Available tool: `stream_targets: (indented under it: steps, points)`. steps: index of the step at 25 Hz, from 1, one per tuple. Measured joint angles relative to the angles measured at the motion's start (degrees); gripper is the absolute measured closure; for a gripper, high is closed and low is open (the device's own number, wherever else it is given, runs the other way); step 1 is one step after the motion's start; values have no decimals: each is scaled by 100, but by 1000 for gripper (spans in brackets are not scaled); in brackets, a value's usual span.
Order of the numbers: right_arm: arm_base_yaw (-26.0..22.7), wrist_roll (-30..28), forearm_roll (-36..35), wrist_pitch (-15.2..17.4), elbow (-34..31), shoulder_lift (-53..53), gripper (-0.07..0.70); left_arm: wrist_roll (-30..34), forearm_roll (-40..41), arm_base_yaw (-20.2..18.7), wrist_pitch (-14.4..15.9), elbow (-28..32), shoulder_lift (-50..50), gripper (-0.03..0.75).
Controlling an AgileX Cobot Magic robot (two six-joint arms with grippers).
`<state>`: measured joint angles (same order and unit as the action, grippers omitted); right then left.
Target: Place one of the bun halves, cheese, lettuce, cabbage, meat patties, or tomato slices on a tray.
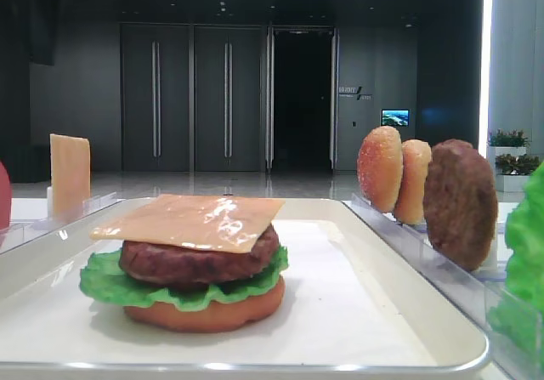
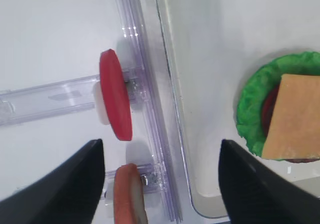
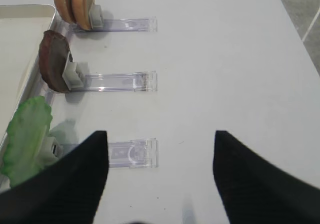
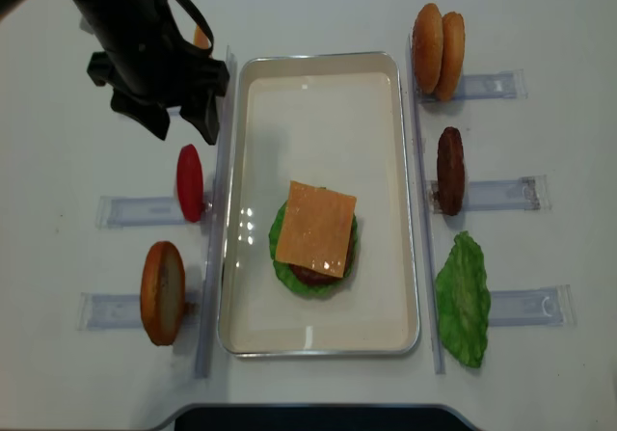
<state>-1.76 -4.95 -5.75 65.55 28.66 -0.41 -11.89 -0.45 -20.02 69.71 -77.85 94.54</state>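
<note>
On the tabletop (image 4: 540, 26), mid-width, lay the tray (image 4: 390, 161), long sides running front to back.

- Stack: stood directly on the tray, toward the near end and roughly centred between the long rims. From the bottom: bun half (image 1: 204, 312), lettuce (image 1: 106, 282), patty (image 1: 195, 259), cheese (image 4: 316, 227). The cheese lay flat on top, turned slightly askew, its corners overhanging the patty.
- Right edge of tray, three clear racks (image 4: 496, 194) lying crosswise on the tabletop. Far rack: two bun halves (image 4: 438, 38) on edge, touching each other. Middle rack: one patty (image 4: 450, 169) on edge. Near rack: a lettuce leaf (image 4: 465, 301) just beside the tray rim.
- Left edge of tray: a tomato slice (image 4: 190, 182) on edge in its rack; nearer the front edge, a bun half (image 4: 162, 292) on edge in another rack. A second cheese slice (image 1: 70, 174) stood upright farther back, partly hidden under the arm in the overhead view.
- Left hand (image 4: 172, 122): over the tabletop just left of the tray's far-left corner, above the tomato rack; fingers (image 2: 65, 184) spread wide, nothing between them.
- Right hand (image 3: 157, 174): seen only from its own wrist camera, over bare tabletop right of the lettuce rack; fingers (image 3: 260, 184) well apart, holding nothing.
</note>
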Motion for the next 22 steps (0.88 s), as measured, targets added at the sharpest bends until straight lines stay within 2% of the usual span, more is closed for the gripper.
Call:
stream_targets:
  steps: [22]
  points:
    - [0,0,0,0,0,0,171,664,132,1518,0,0,0,181]
